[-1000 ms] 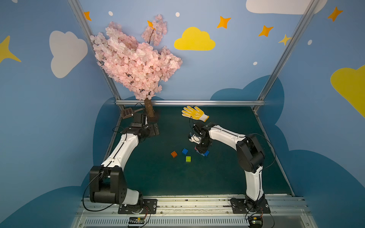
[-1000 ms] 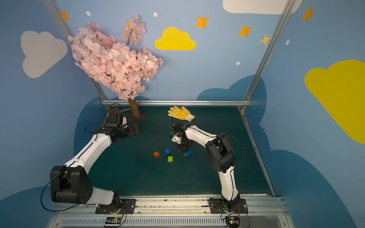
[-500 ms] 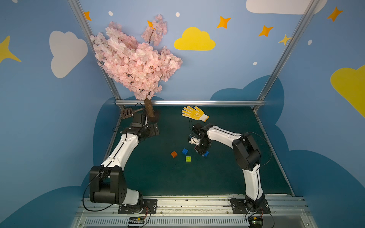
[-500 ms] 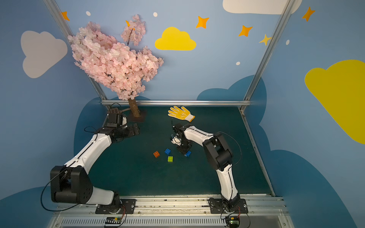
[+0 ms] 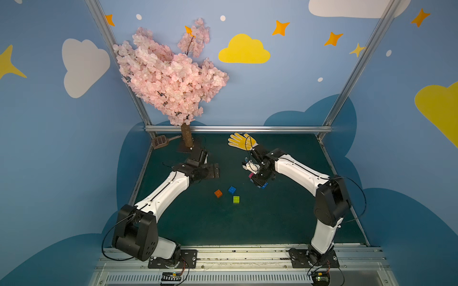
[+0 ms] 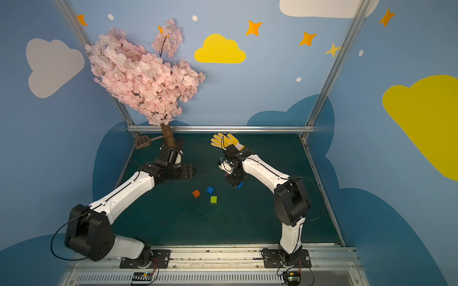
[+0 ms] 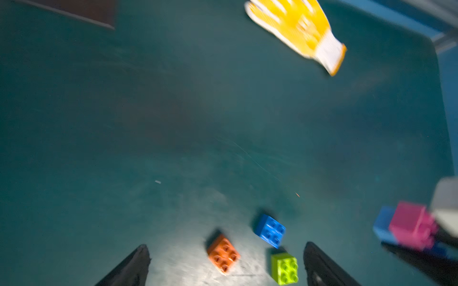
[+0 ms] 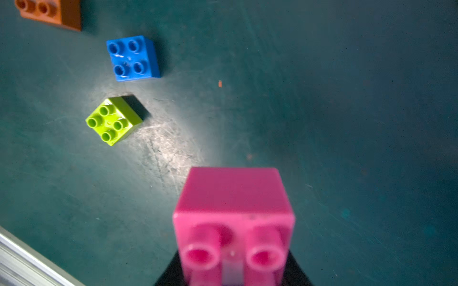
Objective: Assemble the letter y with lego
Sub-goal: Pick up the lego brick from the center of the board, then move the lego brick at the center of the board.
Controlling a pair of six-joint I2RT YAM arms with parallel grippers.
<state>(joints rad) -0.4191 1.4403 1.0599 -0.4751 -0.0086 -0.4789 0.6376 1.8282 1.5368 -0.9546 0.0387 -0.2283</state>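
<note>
Because these bricks look light, rigid and smooth-walled, a pinch across two flat sides should hold. The right pincer (image 5: 258, 182) grips the pink brick (image 8: 233, 198) so, right of centre, forearm reaching in low. The orange brick (image 5: 218, 193), blue brick (image 5: 232, 190) and green brick (image 5: 236, 199) lie loose just left. The left pincer (image 5: 213, 170) hangs open, farther left.

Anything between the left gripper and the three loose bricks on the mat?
Nothing visible. The open left gripper faces the orange brick, blue brick and green brick across bare mat; the right gripper with its pink brick and the yellow glove lie aside.
</note>
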